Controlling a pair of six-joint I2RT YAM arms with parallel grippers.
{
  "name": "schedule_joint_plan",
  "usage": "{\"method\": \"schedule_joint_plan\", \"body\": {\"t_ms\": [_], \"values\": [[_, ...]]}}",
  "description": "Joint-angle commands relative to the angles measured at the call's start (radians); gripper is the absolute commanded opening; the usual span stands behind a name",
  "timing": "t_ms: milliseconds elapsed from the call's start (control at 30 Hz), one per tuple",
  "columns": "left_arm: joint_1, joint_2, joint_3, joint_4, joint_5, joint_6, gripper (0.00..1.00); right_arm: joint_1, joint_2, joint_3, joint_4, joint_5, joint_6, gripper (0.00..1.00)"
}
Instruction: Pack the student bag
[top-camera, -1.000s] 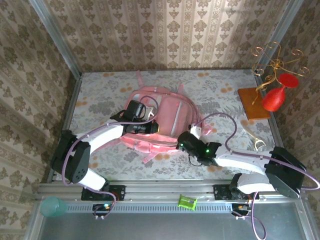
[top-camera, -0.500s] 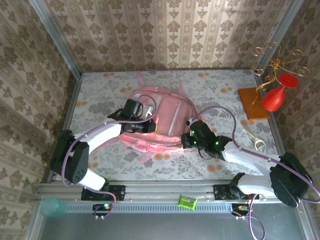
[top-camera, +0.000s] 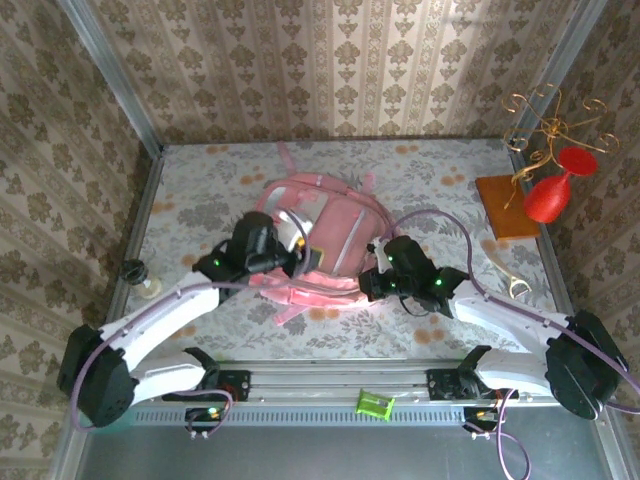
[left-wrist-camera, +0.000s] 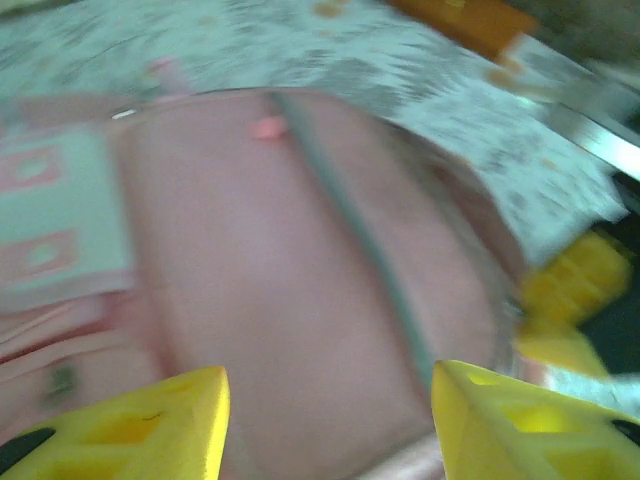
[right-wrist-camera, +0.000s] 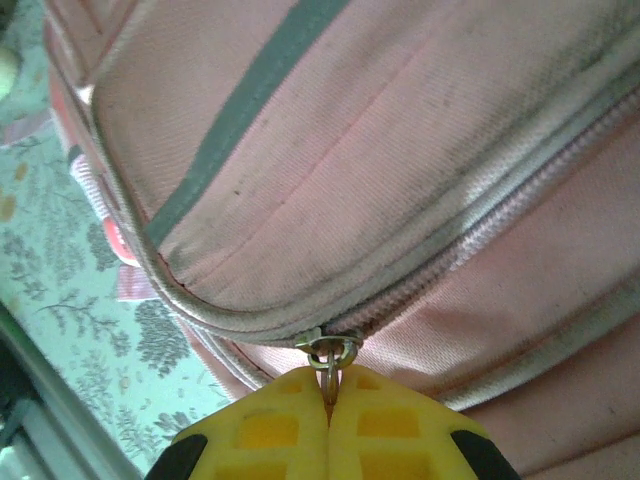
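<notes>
Pink student bag (top-camera: 340, 225), flat, axis approx near-far

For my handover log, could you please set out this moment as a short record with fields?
bag: pink, lying mid-table
right gripper: shut on the zip pull at the bag's near right edge
left gripper: open, over the bag's left side, holding nothing; contact unclear
red glass: hanging on a wire stand, far right
green item: on the near rail
</notes>
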Motion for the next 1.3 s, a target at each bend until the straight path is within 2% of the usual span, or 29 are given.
{"method": "schedule_joint_plan", "body": {"t_ms": [0,167,433,467,533,600,800,900,1000,1267], "values": [[-0.065,-0.009,-0.086,0.139,0.015,0.312,0.58,0.001,-0.027,0.049,-0.029,-0.096,-0.027,0.0],[-0.147,0.069,-0.044,0.096,0.006,0.566,0.58,0.001,-0.032,0.061,-0.013,-0.139,-0.022,0.0],[-0.214,0.224,0.074,0.006,0.005,0.743,0.52,-0.001,-0.05,0.062,-0.012,-0.164,-0.025,0.0],[-0.215,0.24,0.082,0.006,-0.012,0.749,0.49,-0.001,-0.051,0.06,-0.011,-0.167,-0.025,0.0],[-0.216,0.273,0.1,0.011,-0.071,0.752,0.37,-0.002,-0.053,0.06,-0.02,-0.164,-0.029,0.0],[-0.214,0.283,0.103,0.006,-0.093,0.766,0.32,-0.002,-0.059,0.056,-0.035,-0.146,-0.031,0.0],[-0.203,0.278,0.106,-0.056,-0.131,0.811,0.26,-0.01,-0.086,0.059,-0.083,-0.102,-0.033,0.0],[-0.198,0.289,0.118,-0.096,-0.149,0.814,0.13,-0.011,-0.085,0.062,-0.09,-0.078,-0.023,0.0],[-0.192,0.263,0.108,-0.108,-0.145,0.81,0.01,-0.01,-0.071,0.078,-0.149,0.013,-0.022,0.0],[-0.152,0.151,0.012,-0.02,-0.079,0.764,0.0,-0.01,-0.052,0.082,-0.19,0.202,0.001,0.0]]}}
